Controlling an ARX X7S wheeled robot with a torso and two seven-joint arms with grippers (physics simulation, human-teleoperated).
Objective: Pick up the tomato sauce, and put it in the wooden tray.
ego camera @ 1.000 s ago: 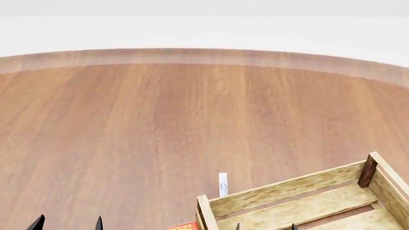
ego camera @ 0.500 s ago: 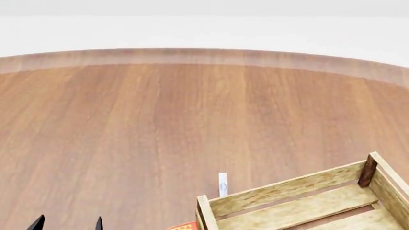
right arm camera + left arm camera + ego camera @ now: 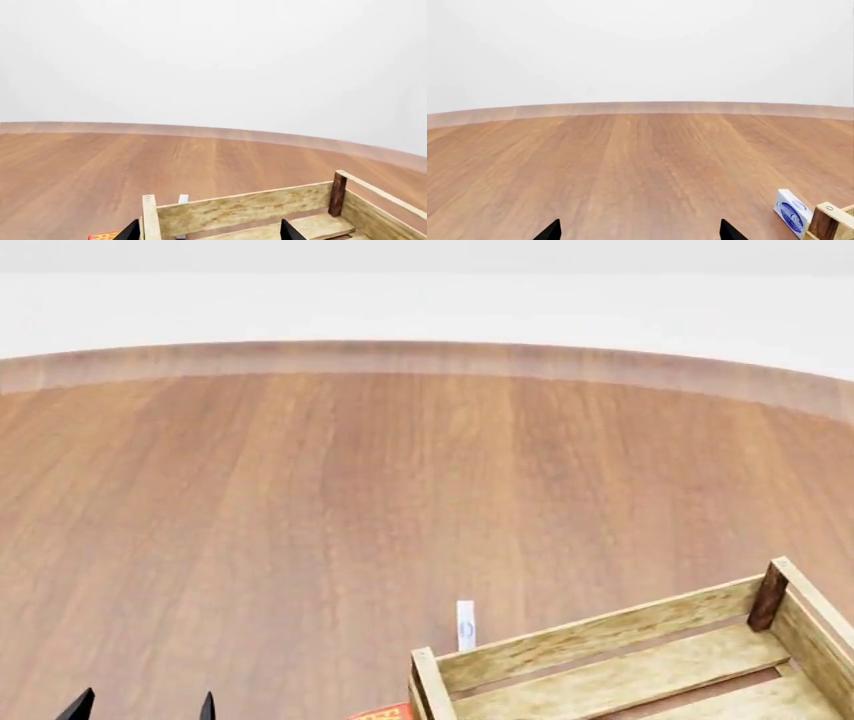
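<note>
a: tomato sauce? not visible in any view. wooden tray [image 3: 627,665] sits near-right on the table [image 3: 334,500].
b: left gripper [image 3: 637,231] fingers apart, nothing between; right gripper [image 3: 209,231] likewise, over the tray.

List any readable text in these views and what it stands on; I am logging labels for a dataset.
None can be read.
White box beside the wooden tray: blue oval logo, lettering too blurred to read.
Red-orange item at the tray's near corner: only a sliver shows, no legible print.
</note>
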